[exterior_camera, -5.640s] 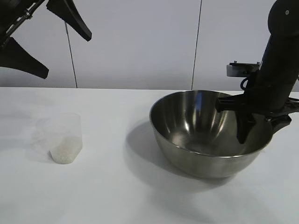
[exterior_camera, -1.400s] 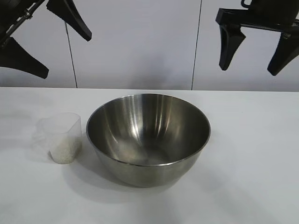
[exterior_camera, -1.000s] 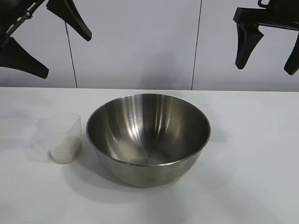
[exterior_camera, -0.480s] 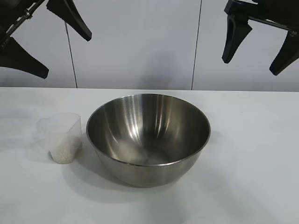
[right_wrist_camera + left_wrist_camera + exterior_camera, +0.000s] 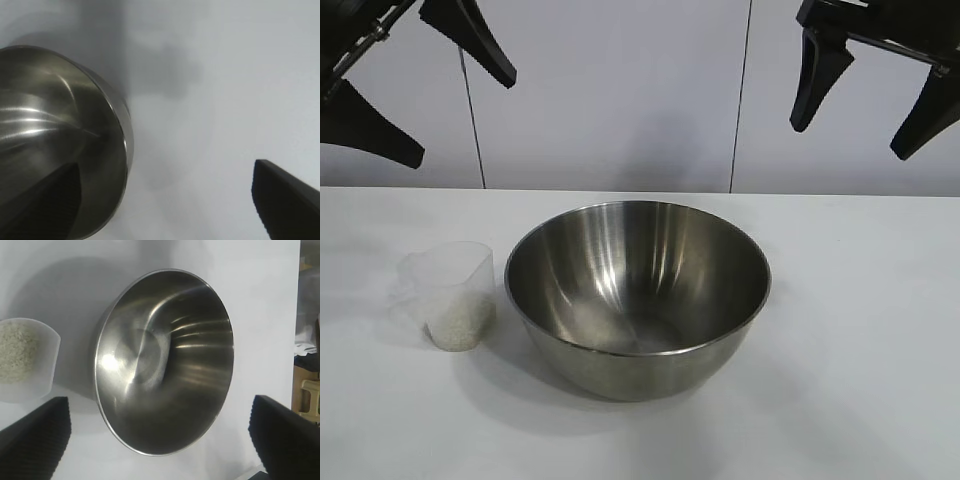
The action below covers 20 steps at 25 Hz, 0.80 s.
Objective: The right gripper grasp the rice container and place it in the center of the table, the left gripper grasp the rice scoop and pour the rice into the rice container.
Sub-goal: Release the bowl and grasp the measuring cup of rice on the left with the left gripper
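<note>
The rice container (image 5: 638,290), a large shiny steel bowl, stands empty at the middle of the white table (image 5: 860,330); it also shows in the left wrist view (image 5: 165,365) and the right wrist view (image 5: 55,140). The rice scoop (image 5: 452,293), a small clear plastic cup with rice (image 5: 458,325) in its bottom, stands just left of the bowl; it shows in the left wrist view (image 5: 25,360). My right gripper (image 5: 855,140) hangs open and empty high above the table's right back. My left gripper (image 5: 460,115) is open and empty, high at the upper left.
A pale wall with two vertical seams stands behind the table. Bare tabletop lies to the right of and in front of the bowl. Off the table's edge, some clutter (image 5: 310,360) shows in the left wrist view.
The right gripper had carried the bowl to the table's middle, let it go and risen. Over the last second it has shifted slightly left, tilted. The left arm and scoop have not moved.
</note>
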Each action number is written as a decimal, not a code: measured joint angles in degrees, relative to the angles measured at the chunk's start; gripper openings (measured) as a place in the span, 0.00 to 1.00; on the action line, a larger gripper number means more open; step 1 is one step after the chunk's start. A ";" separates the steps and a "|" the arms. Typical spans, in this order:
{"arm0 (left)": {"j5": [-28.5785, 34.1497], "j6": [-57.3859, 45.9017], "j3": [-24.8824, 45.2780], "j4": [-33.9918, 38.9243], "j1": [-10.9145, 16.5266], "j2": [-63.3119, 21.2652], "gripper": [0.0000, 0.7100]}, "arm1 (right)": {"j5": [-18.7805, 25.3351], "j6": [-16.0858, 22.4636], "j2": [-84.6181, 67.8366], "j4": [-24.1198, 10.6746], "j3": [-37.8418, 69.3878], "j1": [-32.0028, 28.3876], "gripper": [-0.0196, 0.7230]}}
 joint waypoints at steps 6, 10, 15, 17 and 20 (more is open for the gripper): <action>-2.85 0.00 0.00 0.00 0.00 0.00 0.98 | -0.47 0.00 0.00 0.93 0.00 0.00 0.89; -3.23 0.00 0.00 -0.01 0.00 0.00 0.98 | -0.47 0.00 0.00 0.93 0.00 0.00 0.89; -5.29 0.00 0.00 -0.12 0.00 0.00 0.98 | -0.47 0.00 0.00 0.99 0.00 0.00 0.89; -5.73 0.00 0.00 -0.12 0.19 0.00 0.98 | -0.47 0.00 0.00 1.04 0.00 0.00 0.89; -3.28 0.35 0.00 0.75 1.28 0.00 0.98 | -0.47 0.00 0.00 1.08 0.00 0.00 0.89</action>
